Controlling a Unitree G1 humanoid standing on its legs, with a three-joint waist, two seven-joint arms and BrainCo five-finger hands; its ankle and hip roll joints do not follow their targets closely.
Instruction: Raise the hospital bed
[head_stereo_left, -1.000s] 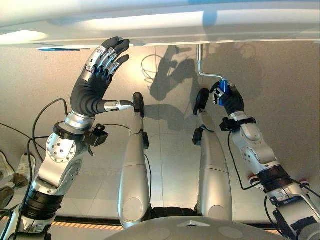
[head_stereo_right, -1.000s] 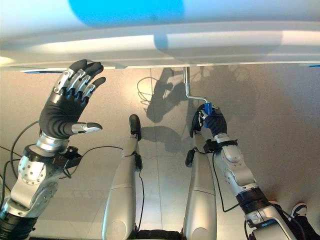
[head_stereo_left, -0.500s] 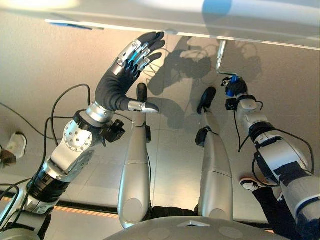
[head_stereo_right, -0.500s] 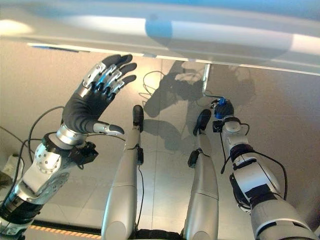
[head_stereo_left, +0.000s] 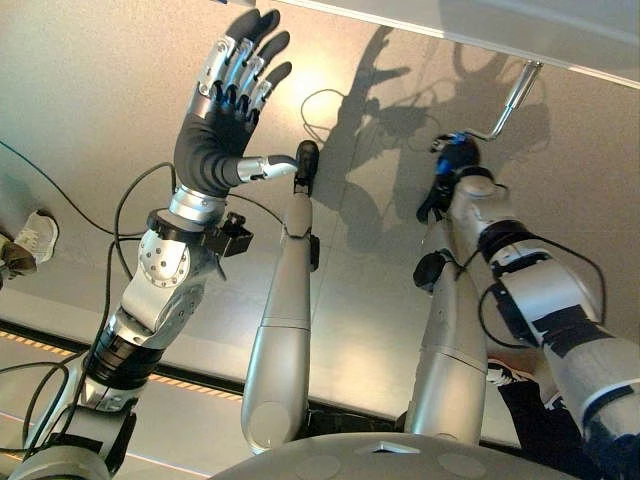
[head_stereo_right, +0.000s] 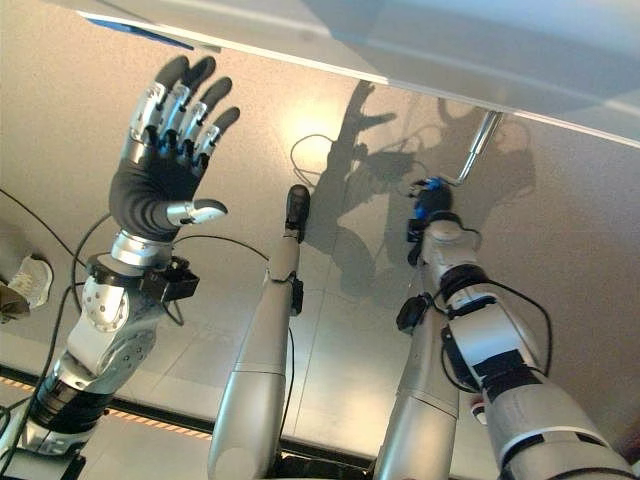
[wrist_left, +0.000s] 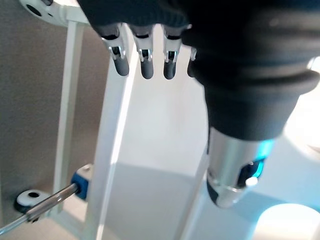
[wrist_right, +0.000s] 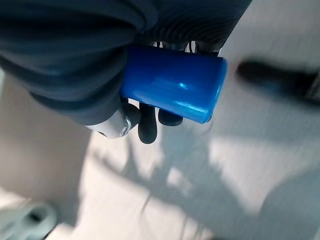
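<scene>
The robot's left hand (head_stereo_left: 222, 120) is raised on the left of the scene, arm bent at the elbow and forearm pointing up toward the far side, its silver dark-tipped fingers (head_stereo_left: 246, 60) straight and slightly spread and the thumb held out to the side; it holds nothing and touches nothing. In the left wrist view the same fingers (wrist_left: 145, 62) hang straight in a row before the white metal frame of the hospital bed (wrist_left: 112, 140). The right arm reaches away on the right of the scene, almost fully stretched, and the right hand (head_stereo_left: 452, 165) is closed around the glossy blue cylindrical handle (wrist_right: 172, 82) of the bed's crank; the right wrist view shows the dark fingertips (wrist_right: 147, 127) curled under that blue handle, which fills the grasp. From the handle a thin bent silver metal crank rod (head_stereo_left: 505, 105) runs up and away to the right and meets the underside of the pale white bed edge (head_stereo_left: 500, 30) that crosses the far side of the scene. One crank and one blue handle can be seen. The crank lies on the far right, well apart from the left hand. On the grey tiled floor (head_stereo_left: 90, 110) at the far left edge stands one white shoe (head_stereo_left: 35, 235) of a person, and a second shoe (head_stereo_left: 500, 372) shows beside the right arm near the right side.
</scene>
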